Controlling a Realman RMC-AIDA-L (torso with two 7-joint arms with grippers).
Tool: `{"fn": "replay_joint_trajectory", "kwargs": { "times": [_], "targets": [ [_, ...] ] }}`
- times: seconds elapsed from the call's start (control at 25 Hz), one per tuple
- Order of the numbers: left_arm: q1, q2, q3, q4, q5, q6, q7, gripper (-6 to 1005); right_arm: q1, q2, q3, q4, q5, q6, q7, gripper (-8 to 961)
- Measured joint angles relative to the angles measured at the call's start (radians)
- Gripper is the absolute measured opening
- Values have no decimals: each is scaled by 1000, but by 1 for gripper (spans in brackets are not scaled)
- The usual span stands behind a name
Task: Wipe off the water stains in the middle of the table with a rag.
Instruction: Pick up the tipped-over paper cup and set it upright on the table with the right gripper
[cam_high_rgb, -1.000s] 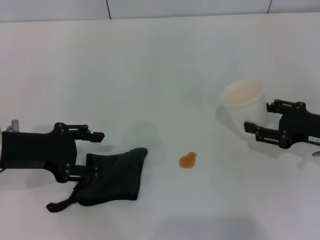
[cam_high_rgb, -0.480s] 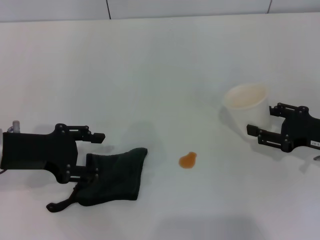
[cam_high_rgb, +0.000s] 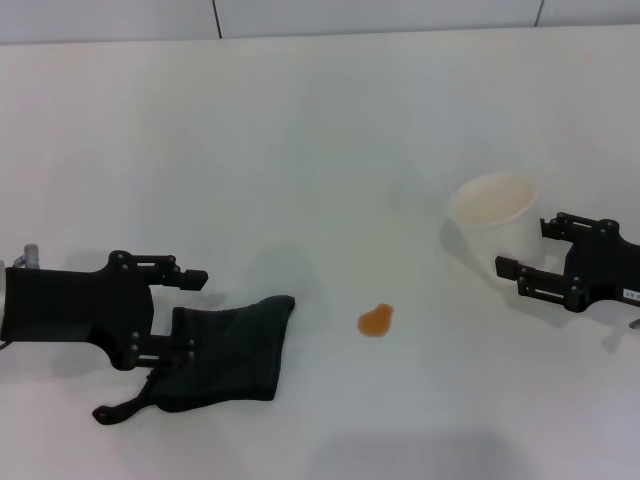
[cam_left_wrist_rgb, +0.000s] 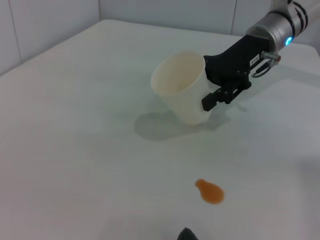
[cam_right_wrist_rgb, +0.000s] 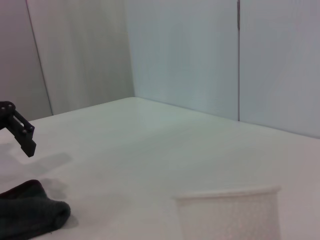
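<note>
The left pincer (cam_high_rgb: 187, 310) hovers above the white surface (cam_high_rgb: 300, 130), on the robot's left side, with its two fingers spread apart. One finger is over the near edge of the rag (cam_high_rgb: 228, 350), the other stands free above it, so the cloth lies below the fingers and is not pinched. I judge this as the position just ahead of a grasp: the fingers must still go down before a squeeze would catch a fold of the soft cloth.

The rag lies flat and crumpled, with a thin corner trailing toward the robot. The water stains (cam_high_rgb: 376, 320) are one small orange blot in the middle of the surface, near the rag on the side toward the right arm but not touching it. Because the blot is so close, a short sweep of the cloth should reach it once the cloth is held.

The right pincer (cam_high_rgb: 535, 254) is at the far right, its fingers on either side of a white paper cup (cam_high_rgb: 494, 210). In the left wrist view they appear to press the cup (cam_left_wrist_rgb: 182, 92) wall, so it seems to be grasping the cup, probably to keep it away from the wiping path.
</note>
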Motion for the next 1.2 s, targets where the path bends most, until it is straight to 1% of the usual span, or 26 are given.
{"fn": "replay_joint_trajectory", "kwargs": {
  "times": [0.76, 1.2],
  "targets": [
    [0, -2, 0, 0, 1, 0, 1, 677, -9, 0, 28, 48, 15, 7, -1, 668],
    [0, -2, 0, 0, 1, -9, 1, 674, -21, 0, 28, 52, 15, 0, -15, 670]
  ]
}}
